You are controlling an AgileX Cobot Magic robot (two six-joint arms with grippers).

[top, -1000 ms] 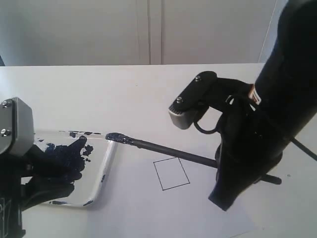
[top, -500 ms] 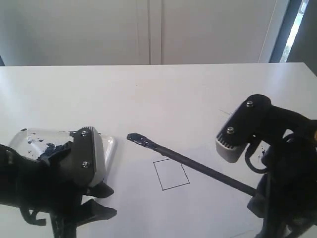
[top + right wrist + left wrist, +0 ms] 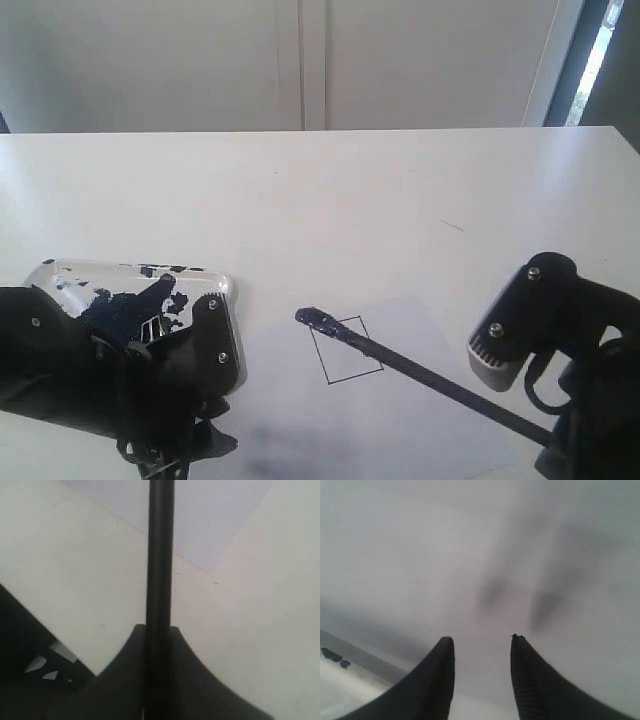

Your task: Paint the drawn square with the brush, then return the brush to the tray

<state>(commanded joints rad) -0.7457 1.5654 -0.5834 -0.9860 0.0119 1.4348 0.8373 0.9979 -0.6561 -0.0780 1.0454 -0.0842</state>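
Right claw [image 3: 159, 628] pinches the slim black brush [image 3: 420, 371], blue tip at the outlined square [image 3: 346, 350]; left claw [image 3: 482, 640] spread.

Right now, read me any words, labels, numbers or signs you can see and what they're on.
None: no readable text, number or label in any view.
The drawn square is a bare outline; the tray carries only paint smears; the brush shows no marking.
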